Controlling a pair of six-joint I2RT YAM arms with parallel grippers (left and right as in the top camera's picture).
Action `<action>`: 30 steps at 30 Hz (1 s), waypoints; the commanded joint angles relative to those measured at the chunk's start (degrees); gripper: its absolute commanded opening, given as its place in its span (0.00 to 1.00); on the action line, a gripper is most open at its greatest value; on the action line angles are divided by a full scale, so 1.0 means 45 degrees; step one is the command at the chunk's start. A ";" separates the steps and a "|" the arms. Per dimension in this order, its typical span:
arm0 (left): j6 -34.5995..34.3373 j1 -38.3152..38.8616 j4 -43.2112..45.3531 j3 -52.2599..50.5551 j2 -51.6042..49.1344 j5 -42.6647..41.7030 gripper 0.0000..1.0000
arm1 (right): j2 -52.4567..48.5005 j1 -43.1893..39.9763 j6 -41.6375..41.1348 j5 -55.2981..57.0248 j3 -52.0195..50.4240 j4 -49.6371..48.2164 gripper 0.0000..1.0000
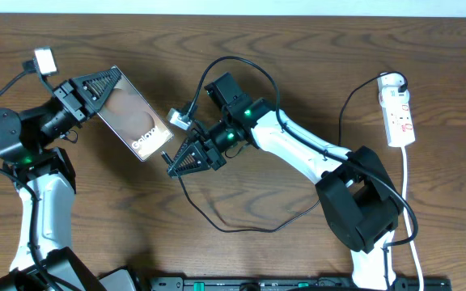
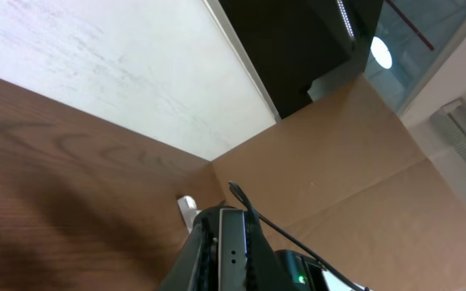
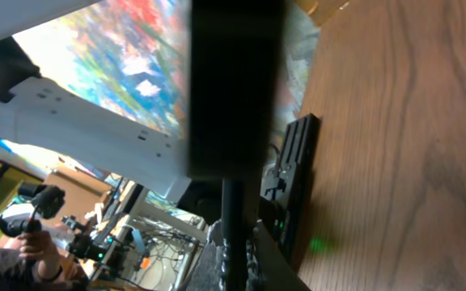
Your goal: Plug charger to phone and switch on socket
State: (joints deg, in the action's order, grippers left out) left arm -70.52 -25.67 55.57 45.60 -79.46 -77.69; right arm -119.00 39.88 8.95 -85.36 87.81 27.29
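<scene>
In the overhead view my left gripper [image 1: 103,82] is shut on the upper end of the phone [image 1: 133,114], held tilted with its glossy face and "Galaxy" lettering up. The left wrist view shows the phone's grey edge [image 2: 231,250] clamped between the fingers. My right gripper [image 1: 178,160] is shut on the charger, the thin black cable [image 1: 217,220], just right of the phone's lower end. In the right wrist view the black connector [image 3: 233,89] stands blurred above the fingers [image 3: 235,246]. The socket [image 1: 398,113], a white power strip with red marks, lies at the far right.
My small white left wrist camera, on a black wire, is at the far left. A silver-white camera [image 1: 178,119] sits near my right wrist. The white power-strip cord [image 1: 409,190] runs down the right side. A black bar [image 1: 298,284] lines the table's front edge.
</scene>
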 commanded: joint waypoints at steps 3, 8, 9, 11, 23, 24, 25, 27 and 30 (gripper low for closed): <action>-0.0019 -0.0044 0.0160 0.0170 -0.0005 -0.0068 0.07 | -0.0141 -0.0146 -0.3196 0.3381 0.0175 0.0058 0.01; -0.0019 -0.0044 0.0160 0.0170 -0.0005 -0.0068 0.07 | -0.0136 -0.0559 -0.6300 0.7101 0.0175 0.0651 0.01; -0.0019 -0.0044 0.0160 0.0170 -0.0005 -0.0068 0.07 | -0.0136 -0.0665 -0.6713 0.7553 0.0175 0.0821 0.01; -0.0019 -0.0044 0.0160 0.0170 -0.0005 -0.0073 0.07 | -0.0136 -0.0874 -0.7524 0.8888 0.0175 0.1447 0.01; -0.0010 -0.0039 0.0160 0.0170 -0.0005 -0.0223 0.07 | -0.0141 -0.0733 -1.0715 1.7699 0.0131 0.7985 0.01; -0.0010 -0.0039 0.0160 0.0170 -0.0005 -0.0228 0.07 | -0.0141 -0.0651 -1.0807 1.7923 0.0112 0.8140 0.01; -0.0010 -0.0039 0.0160 0.0170 -0.0005 -0.0253 0.07 | -0.0141 -0.0539 -1.0924 1.8122 0.0087 0.8281 0.01; -0.0015 -0.0039 0.0155 0.0170 -0.0005 -0.0272 0.07 | -0.0146 -0.0316 -1.1069 1.8287 -0.0010 0.8320 0.01; -0.0010 -0.0039 0.0155 0.0170 -0.0005 -0.0316 0.07 | -0.0170 -0.0097 -1.1268 1.8321 -0.0160 0.8184 0.01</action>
State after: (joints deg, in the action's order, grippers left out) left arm -70.50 -25.67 55.57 45.60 -79.46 -78.15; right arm -119.04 38.17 -38.89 -7.07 87.96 64.45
